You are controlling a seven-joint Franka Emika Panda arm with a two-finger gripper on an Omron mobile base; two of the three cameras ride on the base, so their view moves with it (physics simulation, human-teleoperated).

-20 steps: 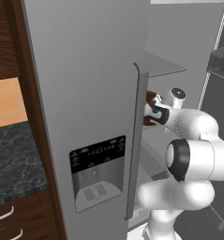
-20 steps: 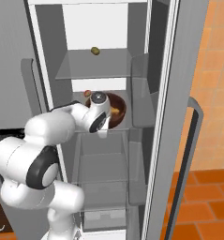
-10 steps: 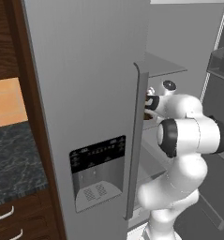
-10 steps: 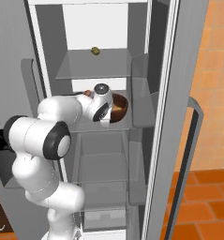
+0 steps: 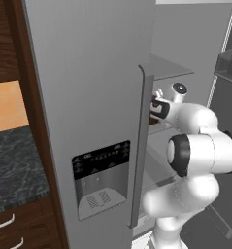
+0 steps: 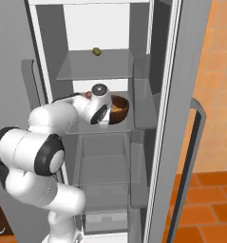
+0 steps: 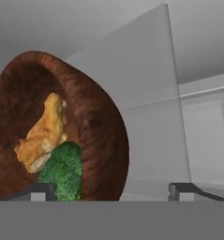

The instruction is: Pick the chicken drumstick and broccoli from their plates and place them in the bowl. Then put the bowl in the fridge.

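The dark reddish-brown bowl [image 6: 119,108] rests on a middle glass shelf [image 6: 122,127] inside the open fridge [image 6: 168,95]. Seen up close in the hand view, the bowl [image 7: 97,126] holds the golden chicken drumstick [image 7: 43,136] and, just below it, the green broccoli [image 7: 62,173]. My gripper [image 6: 108,115] is at the bowl's left side, and its fingers [image 7: 182,189] stand wide apart, open, with the bowl's near wall between them. From the left base view the gripper [image 5: 154,109] is half hidden behind the door handle [image 5: 139,146].
A small olive-yellow item [image 6: 96,51] lies on the upper shelf. The grey door with the dispenser panel [image 5: 100,177] stands close on the left, the open right door's handle [image 6: 196,142] on the right. A dark stone counter [image 5: 13,165] lies far left.
The arm's elbow has risen and the hand has turned and risen a little beside the bowl. The bowl has shifted a little back on the shelf.
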